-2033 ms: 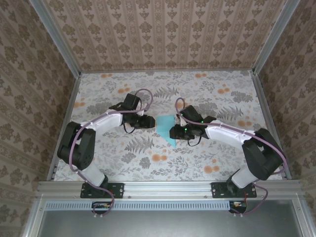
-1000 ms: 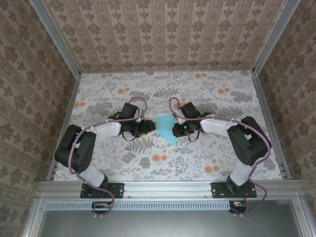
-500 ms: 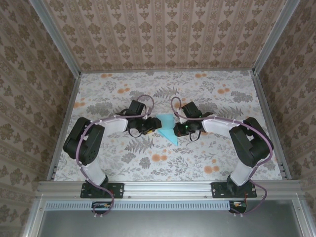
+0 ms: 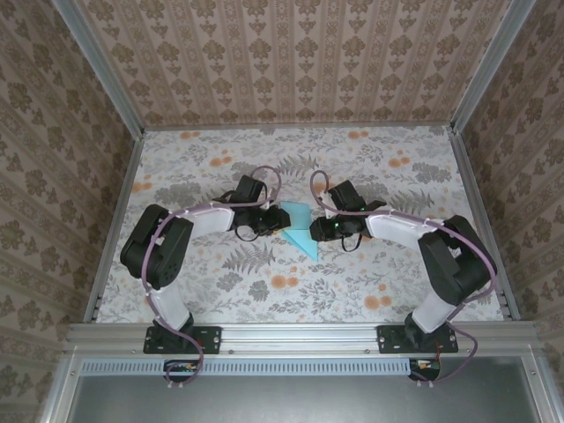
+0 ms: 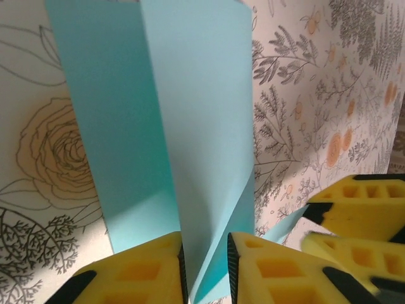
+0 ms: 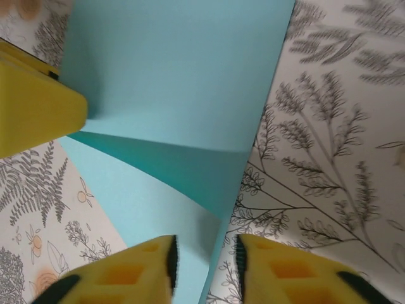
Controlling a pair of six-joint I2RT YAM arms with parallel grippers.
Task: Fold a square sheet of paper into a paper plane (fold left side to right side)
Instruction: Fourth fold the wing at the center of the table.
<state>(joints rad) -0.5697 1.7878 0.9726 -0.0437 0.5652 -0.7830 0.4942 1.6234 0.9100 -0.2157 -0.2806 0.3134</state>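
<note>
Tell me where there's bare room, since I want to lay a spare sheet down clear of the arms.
Free: the far strip of table along the back wall, and the near strip between the blue paper and the front rail. Crowded: the centre, where the left fingers and right fingers meet at that paper.

Top camera: fixed, high behind the arm bases [image 4: 181, 338], looking down and forward; far enough to take in the whole bench [image 4: 203, 291].
Left wrist camera: low, very close, looking past the left fingers [image 5: 139, 272] along the blue paper [image 5: 196, 126] toward the right fingers [image 5: 364, 209].
Right wrist camera: equally close, facing the opposite way across the same paper.
Shared by all three: the paper and the bench around it.
</note>
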